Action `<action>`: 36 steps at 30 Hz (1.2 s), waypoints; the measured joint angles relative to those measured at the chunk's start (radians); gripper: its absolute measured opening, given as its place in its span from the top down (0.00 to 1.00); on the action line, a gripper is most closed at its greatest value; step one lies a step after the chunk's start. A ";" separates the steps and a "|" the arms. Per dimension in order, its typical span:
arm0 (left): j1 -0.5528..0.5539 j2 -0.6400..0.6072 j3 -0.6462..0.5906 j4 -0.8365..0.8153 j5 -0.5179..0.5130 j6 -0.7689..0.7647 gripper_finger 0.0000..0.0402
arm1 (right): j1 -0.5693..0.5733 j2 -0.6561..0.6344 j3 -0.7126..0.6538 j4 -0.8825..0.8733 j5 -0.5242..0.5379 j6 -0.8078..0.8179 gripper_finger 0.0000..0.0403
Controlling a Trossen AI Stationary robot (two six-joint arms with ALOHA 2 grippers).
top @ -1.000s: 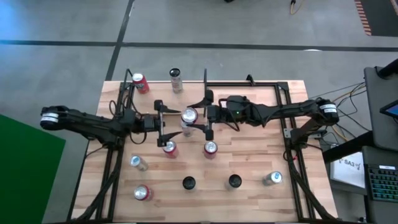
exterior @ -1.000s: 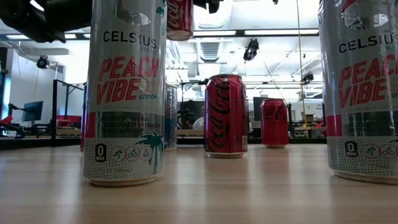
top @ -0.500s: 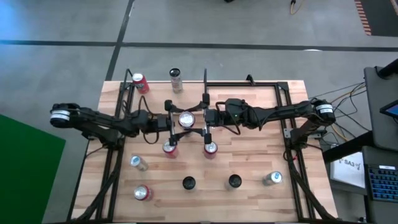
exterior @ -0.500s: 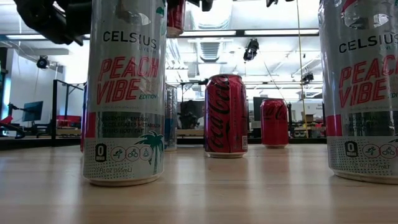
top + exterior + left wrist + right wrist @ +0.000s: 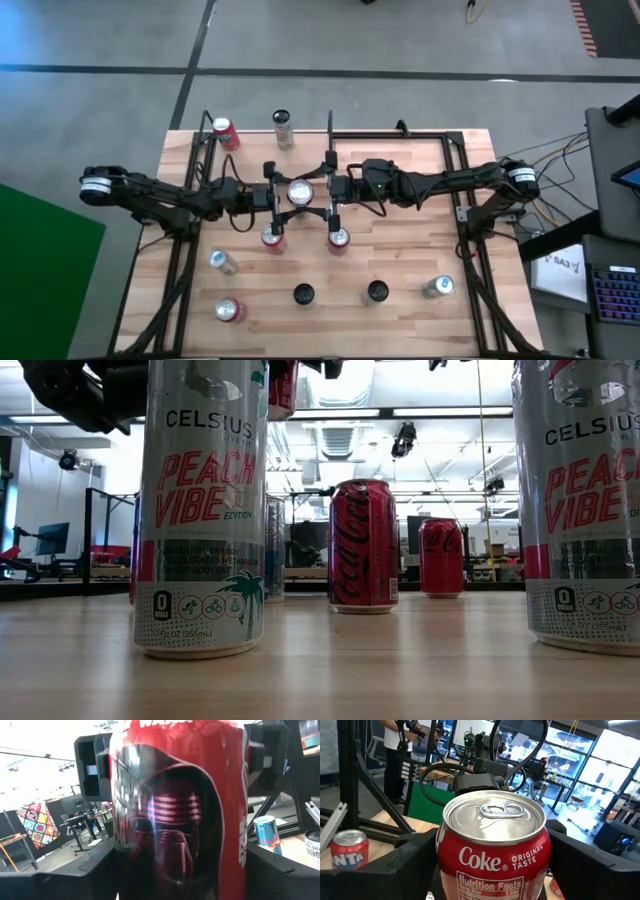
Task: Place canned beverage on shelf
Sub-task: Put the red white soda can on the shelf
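Your left gripper (image 5: 272, 193) and right gripper (image 5: 330, 190) both clasp the red Coke can (image 5: 300, 192) in their jaws above the shelf (image 5: 400, 250), apparently mid-handover.

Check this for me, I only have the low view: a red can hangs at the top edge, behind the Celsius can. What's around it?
Observer: From above, the Coke can sits between the left gripper and the right gripper, which face each other over the middle of the shelf. I can't tell which one bears it.
Operator: Upright?
Observer: Yes. The right wrist view shows its lid on top, tab flat and unopened.
Operator: Anything close underneath?
Observer: Two red cans stand on the board just to the front of that spot.
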 joint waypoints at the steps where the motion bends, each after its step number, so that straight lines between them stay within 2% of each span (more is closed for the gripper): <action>1: 0.000 -0.001 0.000 -0.006 0.000 0.001 0.29 | 0.000 -0.003 0.000 0.000 0.000 0.011 0.17; 8: 0.000 -0.001 -0.008 -0.024 -0.051 0.019 0.29 | -0.001 -0.027 0.001 -0.055 0.030 0.060 0.13; 13: 0.000 -0.001 -0.009 -0.024 -0.068 0.023 0.29 | 0.000 -0.059 0.001 -0.121 0.096 0.061 0.12; 17: 0.000 -0.001 -0.009 -0.023 -0.077 0.024 0.29 | 0.000 -0.079 0.009 -0.173 0.106 0.061 0.12; 29: 0.000 -0.002 -0.009 -0.023 -0.079 0.023 0.29 | -0.003 -0.041 0.259 -0.590 0.107 0.058 0.12; 36: 0.000 -0.002 -0.009 -0.016 -0.100 0.024 0.29 | -0.003 -0.018 0.296 -0.635 0.109 0.058 0.13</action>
